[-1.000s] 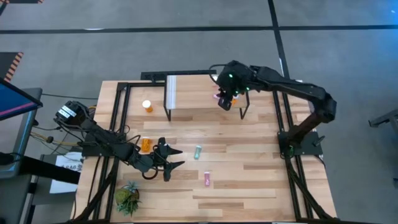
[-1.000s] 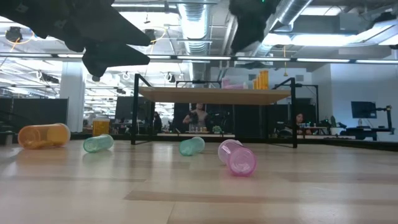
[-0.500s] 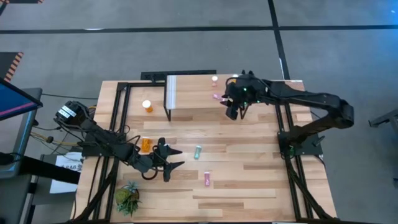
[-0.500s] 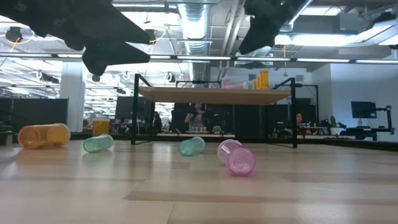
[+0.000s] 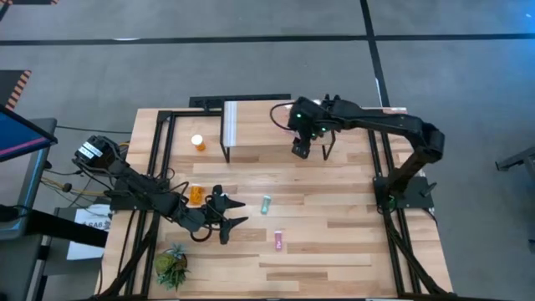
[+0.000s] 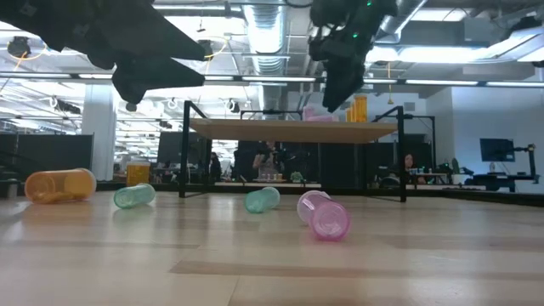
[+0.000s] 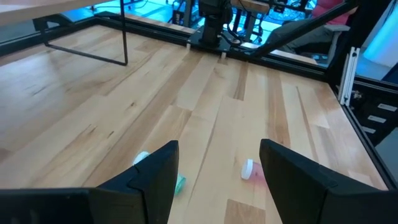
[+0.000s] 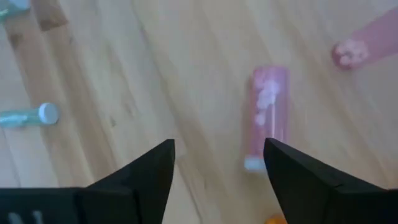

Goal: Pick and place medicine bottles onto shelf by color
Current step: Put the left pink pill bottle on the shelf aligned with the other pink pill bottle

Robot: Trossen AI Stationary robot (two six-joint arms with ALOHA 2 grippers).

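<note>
R gripper (image 5: pixel 301 149) swung back over shelf (image 5: pixel 267 138) edge, jaws wide, empty; L arm unmoved.

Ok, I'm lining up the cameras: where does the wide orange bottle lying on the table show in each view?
High view: the wide orange translucent bottle lies left of centre.
Low view: far left, on its side.
Left wrist view: not in it.
Right wrist view: cannot tell.
Shared landmark, high and low views: the light-wood shelf on black legs.

High view looks straight down on the whole table (image 5: pixel 334 226); low view looks level across it; both show the shelf (image 5: pixel 267 134).
</note>
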